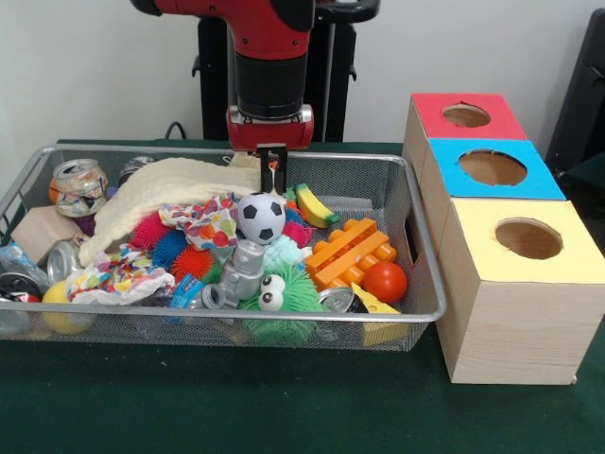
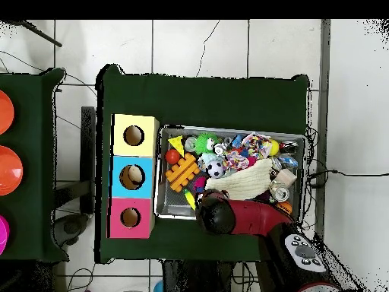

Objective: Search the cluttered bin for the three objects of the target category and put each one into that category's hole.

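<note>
The wire-mesh bin (image 1: 236, 313) is full of toys and trash; it also shows in the overhead view (image 2: 159, 199). A crushed clear bottle with blue marks (image 1: 11, 257) lies at the bin's left end, partly cut off by the rim. A second clear piece with a blue label (image 1: 187, 289) lies near the front rim; I cannot tell whether it is a bottle. My gripper (image 1: 271, 176) hangs over the bin's far side, just behind a small soccer ball (image 1: 260, 218), holding something small, white and orange. The red-topped box's hole (image 1: 466, 115) (image 2: 130, 217) is open.
Blue-topped (image 1: 492, 167) and yellow-topped (image 1: 528, 238) boxes stand beside the bin's right end. In the bin lie a cream cloth (image 1: 161, 189), spiky balls (image 1: 151, 230), crushed cans (image 1: 78, 185), an orange block (image 1: 350, 251), a red ball (image 1: 384, 282) and a toy banana (image 1: 316, 205).
</note>
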